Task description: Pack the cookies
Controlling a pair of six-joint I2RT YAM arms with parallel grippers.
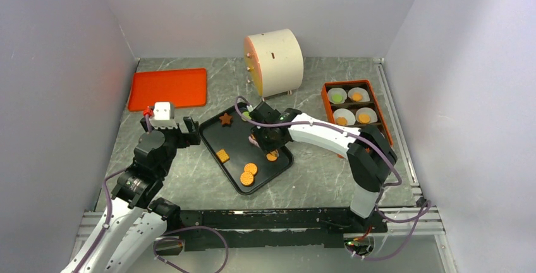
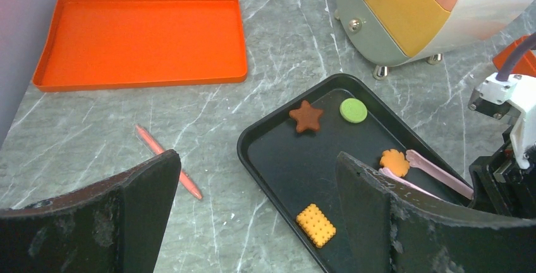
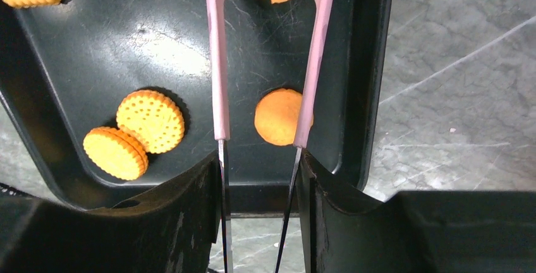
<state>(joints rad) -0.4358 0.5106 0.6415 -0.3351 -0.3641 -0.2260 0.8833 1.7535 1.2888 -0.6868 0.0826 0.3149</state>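
- Cookies (image 3: 150,121) are mostly lying in the black tray (image 2: 278,153) in the middle of the worktop (image 2: 284,39). There's a brown star (image 2: 306,116) and a green round (image 2: 353,110) at the far end, an orange square (image 2: 316,225) near the left edge and an orange flower (image 2: 395,162) over on the right.
- three orange rounds sit at the near end: two dotted ones overlap each other, and a smooth round (image 3: 278,117) sits alone by the right rim
- right gripper (image 3: 259,159) is clamped on the pink tongs (image 3: 218,64), low over the tray. The flower sits between the tong tips and the smooth round is partly under one tong arm. Can't tell if anything is actually touching.
- left gripper (image 2: 254,162) is spread wide with nothing in it, hovering over the tray's left edge
- orange box (image 1: 327,90) is off to the right, well apart from the tray. Four white liners (image 1: 345,114) show in it, one cookie each: one green, three orange.
- other stuff: an orange tray (image 2: 139,33) at the far left, a drum-shaped cabinet (image 2: 404,14) on little feet behind the black tray, and a pink stick (image 2: 152,141) on the worktop between the two trays
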